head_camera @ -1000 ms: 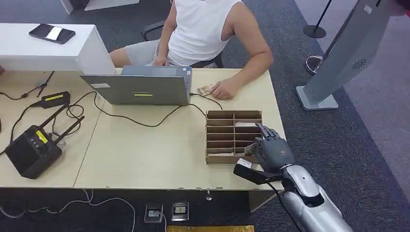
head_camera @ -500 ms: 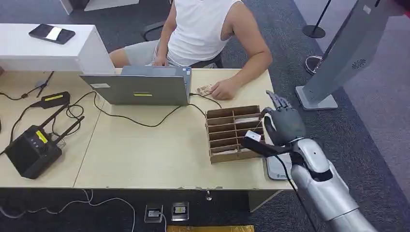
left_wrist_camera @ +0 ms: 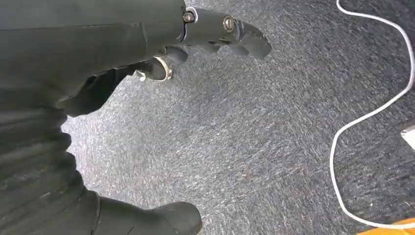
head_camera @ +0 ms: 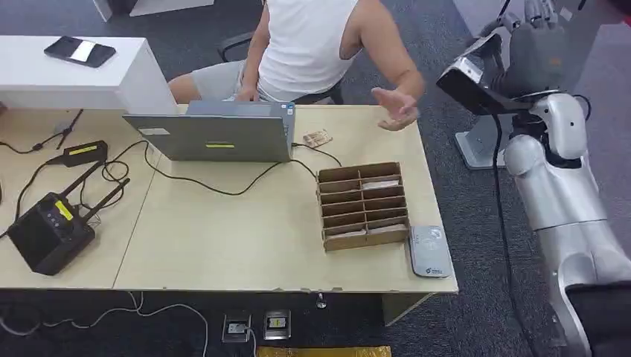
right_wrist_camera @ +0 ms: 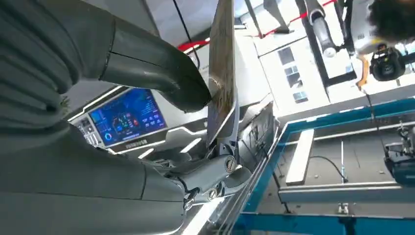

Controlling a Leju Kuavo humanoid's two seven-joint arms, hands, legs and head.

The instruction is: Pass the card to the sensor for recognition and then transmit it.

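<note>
We see a light wooden table (head_camera: 245, 223) on dark grey carpet (head_camera: 476, 216). At far left stands a white counter (head_camera: 82, 78), with a dark phone (head_camera: 80, 51) on it. To the far right, a grey kiosk stand (head_camera: 521, 97) rises from the floor. Near the table's front edge, two floor sockets (head_camera: 257, 326) sit beside a white cable (head_camera: 149, 316).

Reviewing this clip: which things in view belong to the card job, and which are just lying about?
Job: card pinched in right hand; grey sensor pad; slotted card box; person's raised hand.
Lying about: laptop, black radio unit, phone.
</note>
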